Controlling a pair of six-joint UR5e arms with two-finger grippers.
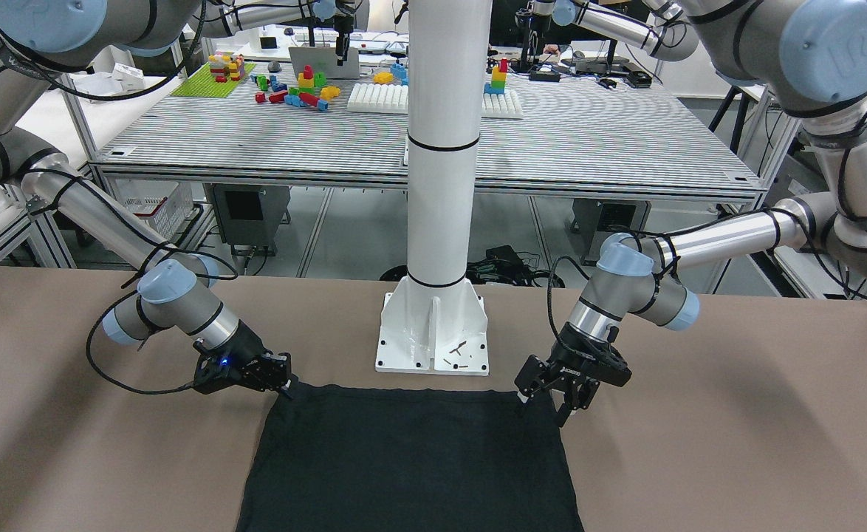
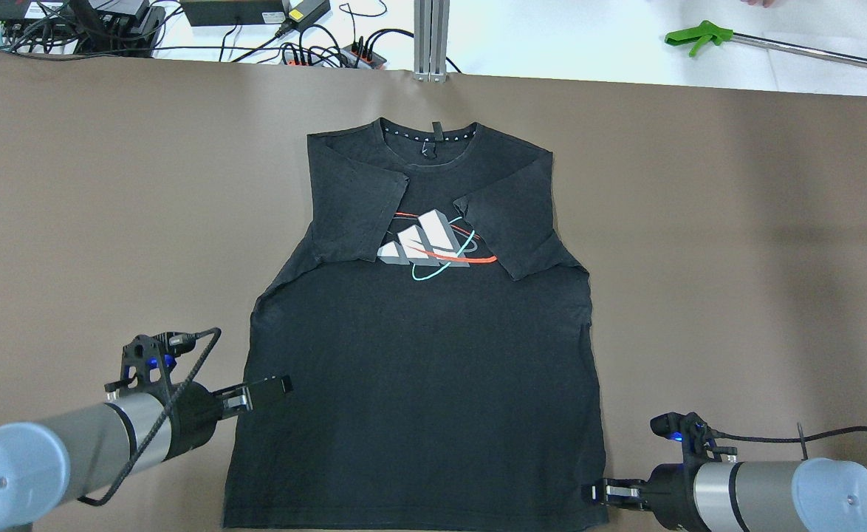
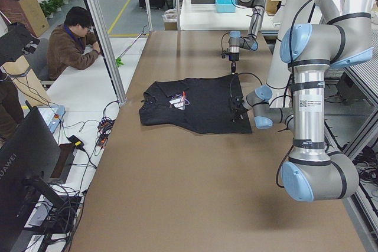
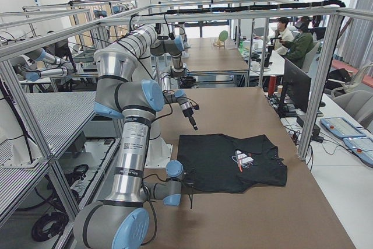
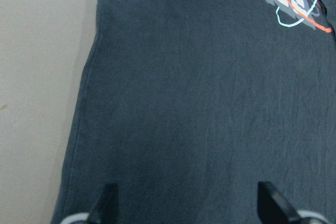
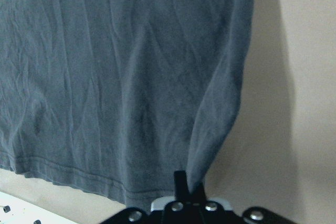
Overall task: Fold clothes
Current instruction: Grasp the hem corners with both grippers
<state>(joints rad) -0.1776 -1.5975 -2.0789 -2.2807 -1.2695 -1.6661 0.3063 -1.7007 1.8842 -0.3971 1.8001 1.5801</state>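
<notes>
Two arms reached over a brown table (image 1: 736, 443) in the front-facing view, where a black shirt (image 1: 404, 458) lay flat at 6 o'clock from a white pillar base (image 1: 433, 347). The right gripper (image 1: 286, 386) touched the shirt's 10 o'clock corner, and the left gripper (image 1: 549, 401) hung at its 2 o'clock corner with fingers spread. Overhead, the shirt lay face up mid-table, collar (image 2: 430, 133) at 12 o'clock, both sleeves (image 2: 356, 214) folded inward beside a printed logo (image 2: 430, 247). The left gripper hovered over the shirt's edge at 8 o'clock; the right one met the bottom corner at 5 o'clock. From the left side, the near gripper sat over the shirt's robot-side edge, and a person (image 3: 71, 45) sat at 10 o'clock beyond the table. From the right side, the far gripper hung above the shirt's far corner. The left wrist view showed fingers (image 5: 107, 203) wide apart above flat cloth, holding nothing. The right wrist view showed fingers (image 6: 180, 179) pressed together, pinching a raised ridge of the shirt beside its stitched bottom edge.
</notes>
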